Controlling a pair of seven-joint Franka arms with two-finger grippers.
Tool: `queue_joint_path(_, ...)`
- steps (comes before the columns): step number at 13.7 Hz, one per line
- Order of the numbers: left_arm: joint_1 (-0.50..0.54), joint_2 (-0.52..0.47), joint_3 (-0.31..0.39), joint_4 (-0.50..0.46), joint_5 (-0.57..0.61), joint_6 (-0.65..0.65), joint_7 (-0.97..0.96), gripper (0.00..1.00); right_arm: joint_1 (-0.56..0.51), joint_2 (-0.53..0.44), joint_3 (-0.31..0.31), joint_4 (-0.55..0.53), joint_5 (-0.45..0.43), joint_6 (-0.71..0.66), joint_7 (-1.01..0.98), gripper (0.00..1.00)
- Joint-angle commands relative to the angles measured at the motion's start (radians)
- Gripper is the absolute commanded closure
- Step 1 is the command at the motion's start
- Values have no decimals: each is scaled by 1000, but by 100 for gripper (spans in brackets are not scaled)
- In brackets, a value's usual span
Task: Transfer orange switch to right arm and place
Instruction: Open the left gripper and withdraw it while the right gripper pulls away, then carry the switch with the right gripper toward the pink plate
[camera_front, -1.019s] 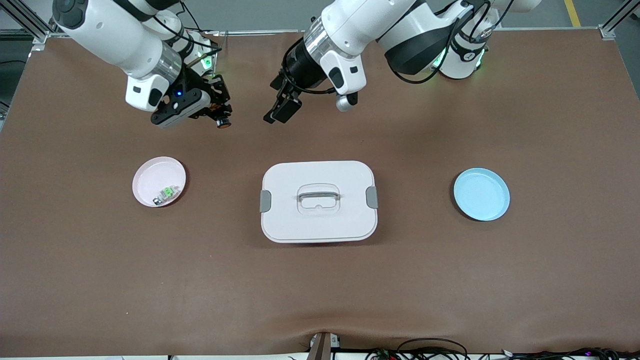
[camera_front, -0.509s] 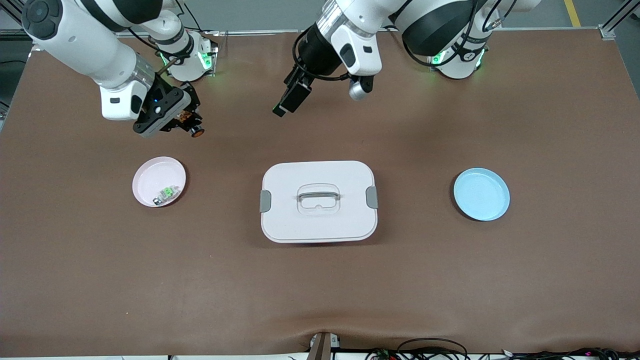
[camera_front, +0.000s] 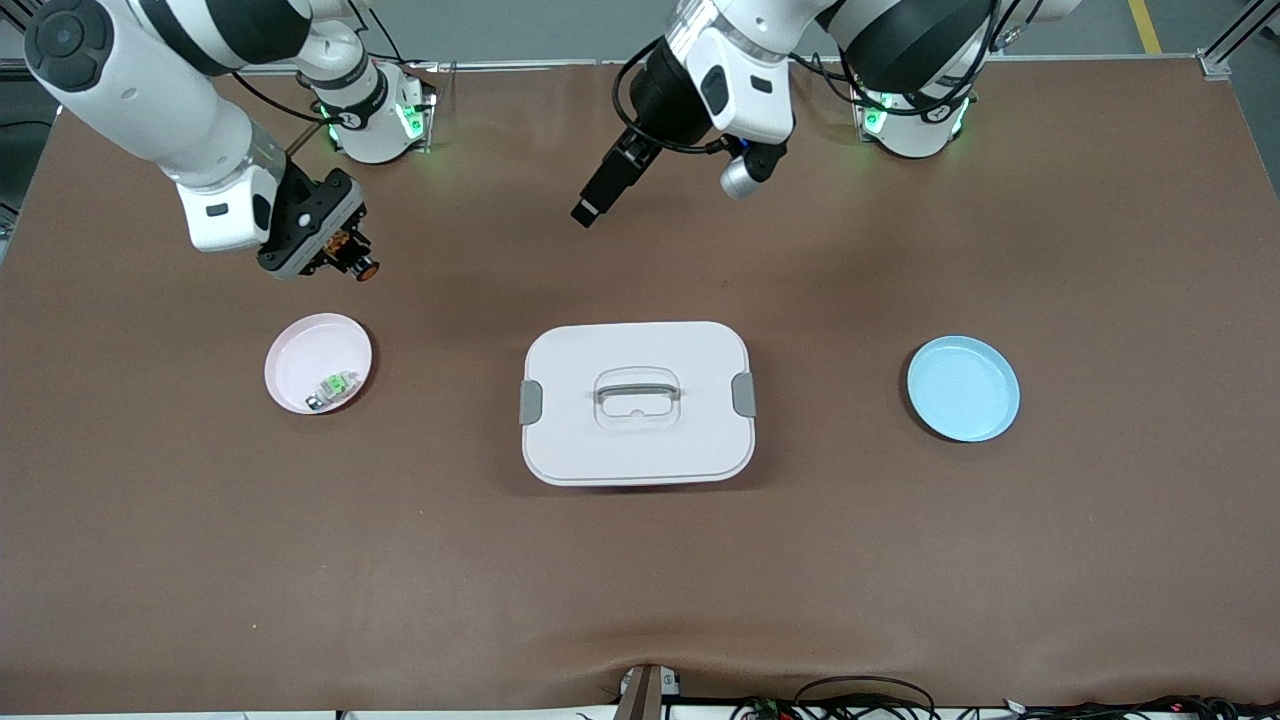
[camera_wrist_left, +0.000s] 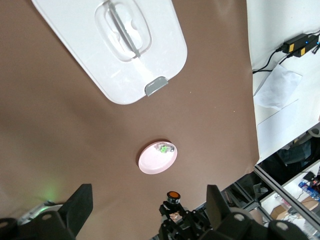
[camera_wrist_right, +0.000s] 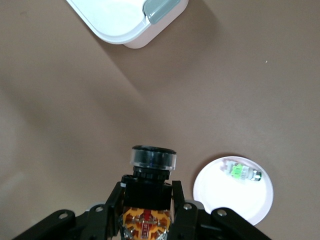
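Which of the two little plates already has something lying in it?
The pink plate, toward the right arm's end, holds a small green-and-silver switch. The blue plate holds nothing.

The right pincer (camera_front: 350, 262), clamped on the orange switch (camera_front: 366, 270), has slid from the upper middle-left of the front view toward the frame's left edge and a little lower, and now hangs over bare tabletop (camera_front: 450, 270) just above the pink plate (camera_front: 300, 352). The left pincer (camera_front: 590, 208), its fingers spread apart and empty, has pulled back toward the top centre of the frame.
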Motion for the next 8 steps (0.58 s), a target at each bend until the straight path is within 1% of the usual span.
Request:
queue_joint_path(1,14,-25,-3,-2,15,-63,122,0,-74,-3,14,-42,-15,53,-173,100)
queue_joint_path(2,14,-34,-2,0,17,-90,173,0,-96,-3,14,-53,-13,61,-233,100)
queue_joint_path(5,51,-65,0,0,15,-172,334,0,-110,-8,13,-94,-15,79,-331,100)
queue_joint_path(8,100,-88,0,0,15,-278,484,0,-189,-2,13,-145,-10,153,-520,100)
